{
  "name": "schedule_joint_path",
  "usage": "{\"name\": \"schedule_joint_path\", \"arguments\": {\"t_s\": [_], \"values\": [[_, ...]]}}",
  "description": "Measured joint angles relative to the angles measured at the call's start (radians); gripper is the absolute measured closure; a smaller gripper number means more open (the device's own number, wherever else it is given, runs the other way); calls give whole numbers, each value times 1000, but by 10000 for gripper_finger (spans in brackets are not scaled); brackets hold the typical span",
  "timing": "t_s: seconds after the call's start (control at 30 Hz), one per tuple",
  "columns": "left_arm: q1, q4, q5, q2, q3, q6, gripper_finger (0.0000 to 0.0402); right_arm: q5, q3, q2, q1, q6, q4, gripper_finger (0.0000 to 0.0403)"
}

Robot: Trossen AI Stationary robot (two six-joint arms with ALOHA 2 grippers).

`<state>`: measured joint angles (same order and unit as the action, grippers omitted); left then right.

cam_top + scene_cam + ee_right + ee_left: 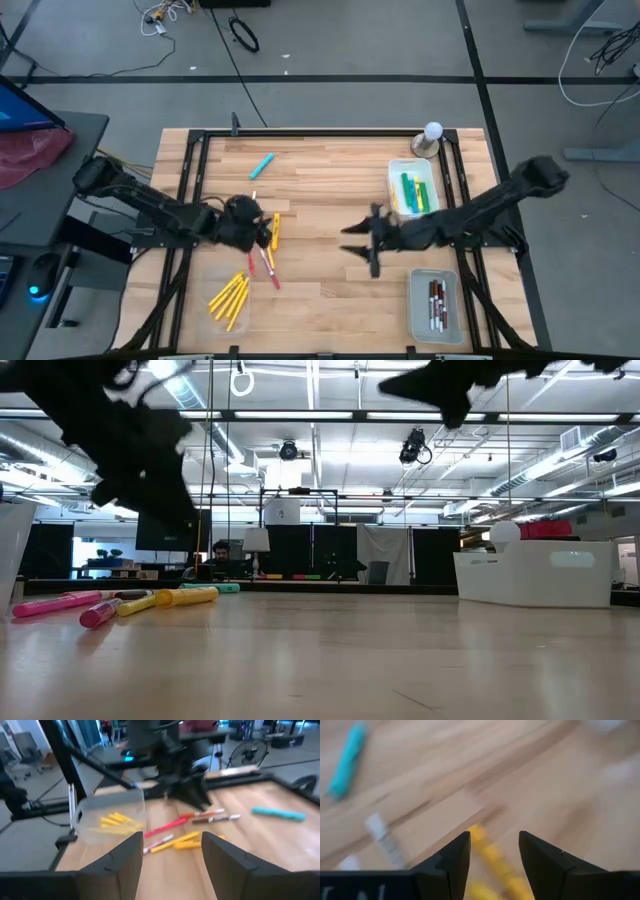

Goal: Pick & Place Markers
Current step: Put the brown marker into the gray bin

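Several markers lie loose on the wood left of centre: two yellow markers [275, 230], red and pink markers [266, 266] and white ones. A light blue marker [262, 165] lies farther back. My left gripper [266, 234] is open and hovers over the yellow markers; one yellow marker [490, 855] shows between its fingers [495, 837], below them. My right gripper [350, 238] is open, held above bare table at the centre and pointing left toward the pile [185, 841]. More yellow markers [230, 298] lie in a clear tray near the front left.
A clear tray with green markers [415, 190] stands at the right rear, and a tray with white dark-capped markers [437, 305] at the right front. A white ball on a stand [432, 135] sits at the far right corner. Bare wood lies between the two grippers.
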<state>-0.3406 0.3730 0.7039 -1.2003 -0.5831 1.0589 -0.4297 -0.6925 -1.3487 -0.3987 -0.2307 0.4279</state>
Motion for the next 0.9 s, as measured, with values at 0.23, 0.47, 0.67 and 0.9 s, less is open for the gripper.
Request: {"name": "schedule_joint_path", "arguments": {"t_s": [0.23,0.47,0.67,0.9], "values": [[183,229,-124,-43,1,82,202,0,1,-278,-5,-16,254,200],[222,207,-137,-112,2,86,193,0,1,-331,-5,-9,336,200],[227,169,-100,-204,2,115,226,0,1,-328,-4,7,354,200],[227,113,-71,-319,2,147,244,0,1,-327,-4,5,358,200]]}}
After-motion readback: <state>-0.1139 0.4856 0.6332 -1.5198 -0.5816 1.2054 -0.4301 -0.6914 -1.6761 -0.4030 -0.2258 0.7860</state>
